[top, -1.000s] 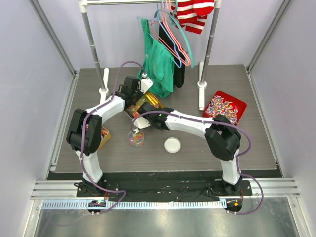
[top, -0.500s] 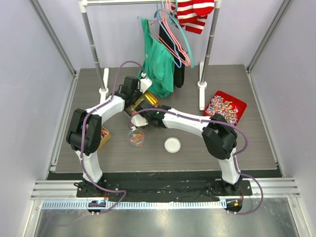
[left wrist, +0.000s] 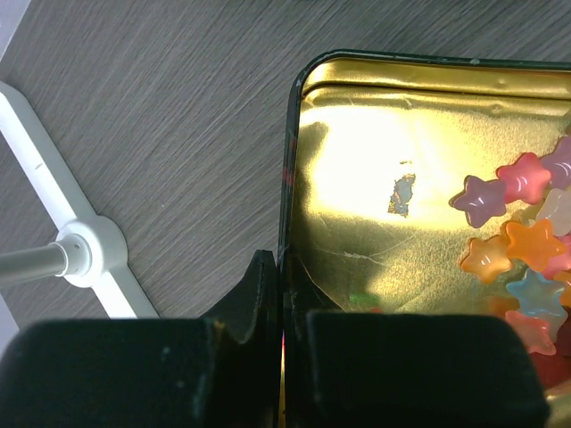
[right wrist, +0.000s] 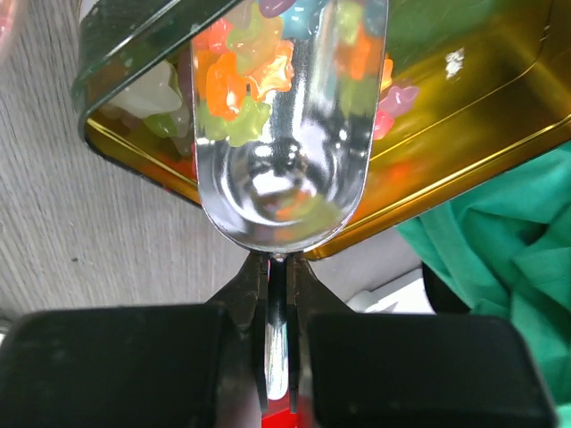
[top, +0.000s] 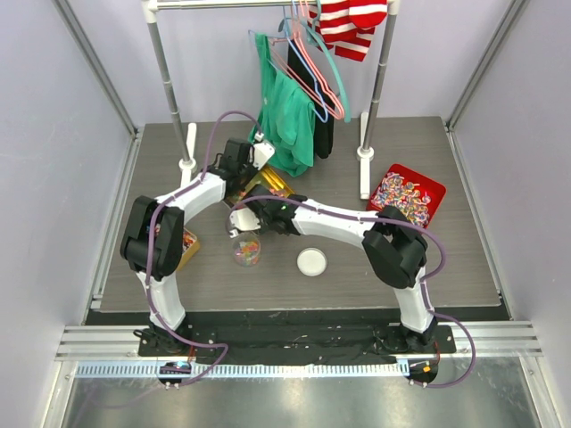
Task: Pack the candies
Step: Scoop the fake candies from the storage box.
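Left wrist view: left gripper (left wrist: 281,285) holds the tin (left wrist: 357,134) by its rim, jaws shut, apparently tipping it so candies (left wrist: 517,241) slide toward its near end, where the right gripper (right wrist: 278,294), clamped on the handle of a scoop (right wrist: 285,134), gathers them.

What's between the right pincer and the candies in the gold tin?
A metal scoop: handle clamped in the right pincer, bowl reaching into the tin among the candies. The right wrist view shows it.

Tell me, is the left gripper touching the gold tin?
Touching. The left wrist view shows the left gripper clamped shut on the gold tin's rim, with no gap.
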`<state>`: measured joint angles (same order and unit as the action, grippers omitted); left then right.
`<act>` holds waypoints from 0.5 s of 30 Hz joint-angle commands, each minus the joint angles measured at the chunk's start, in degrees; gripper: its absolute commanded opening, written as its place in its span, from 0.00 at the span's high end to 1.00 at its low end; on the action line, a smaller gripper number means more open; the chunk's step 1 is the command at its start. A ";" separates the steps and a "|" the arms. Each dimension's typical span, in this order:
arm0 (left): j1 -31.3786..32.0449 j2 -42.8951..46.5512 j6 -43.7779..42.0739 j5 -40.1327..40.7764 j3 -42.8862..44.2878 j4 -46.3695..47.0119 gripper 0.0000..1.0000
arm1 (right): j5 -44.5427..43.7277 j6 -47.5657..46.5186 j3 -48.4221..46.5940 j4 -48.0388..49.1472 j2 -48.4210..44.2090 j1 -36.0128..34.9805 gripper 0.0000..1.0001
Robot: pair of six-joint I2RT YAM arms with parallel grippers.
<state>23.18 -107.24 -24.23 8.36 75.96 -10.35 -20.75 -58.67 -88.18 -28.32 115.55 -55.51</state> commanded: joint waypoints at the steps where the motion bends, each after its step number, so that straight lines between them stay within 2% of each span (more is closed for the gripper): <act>1: 1.87 0.45 5.42 -2.30 2.17 4.46 1.00 | 7.84 4.35 -1.46 0.89 3.11 -1.80 0.99; 8: 1.78 1.16 7.18 1.48 1.65 3.58 1.00 | 7.66 15.86 -0.41 2.03 2.32 -1.62 0.99; 15: 1.78 0.90 8.23 2.89 0.59 3.41 1.00 | 8.36 23.78 5.91 11.08 -3.13 -0.48 0.99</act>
<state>23.29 -107.31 -20.71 10.87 75.94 -11.53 -19.25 -41.06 -85.76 -23.68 115.33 -55.40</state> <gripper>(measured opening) 0.036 0.083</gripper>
